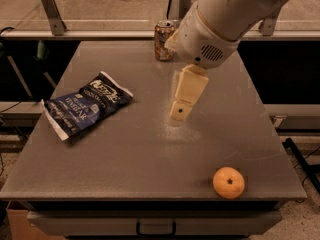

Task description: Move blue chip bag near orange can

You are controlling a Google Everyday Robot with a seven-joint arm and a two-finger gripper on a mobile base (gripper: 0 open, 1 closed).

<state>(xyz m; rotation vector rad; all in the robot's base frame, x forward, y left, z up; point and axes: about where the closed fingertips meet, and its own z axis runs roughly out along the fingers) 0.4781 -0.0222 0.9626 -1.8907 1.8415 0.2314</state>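
Note:
The blue chip bag (86,109) lies flat on the left side of the grey table (125,164), dark navy with white lettering. The orange can (163,40) stands upright at the table's far edge, near the middle, partly behind the arm. My gripper (181,111) hangs over the middle of the table, to the right of the bag and nearer than the can, pointing down. It holds nothing that I can see.
A round orange fruit (228,182) sits near the front right corner. The white arm (225,19) reaches in from the top right over the far side of the table. A metal rail (75,33) runs behind the table.

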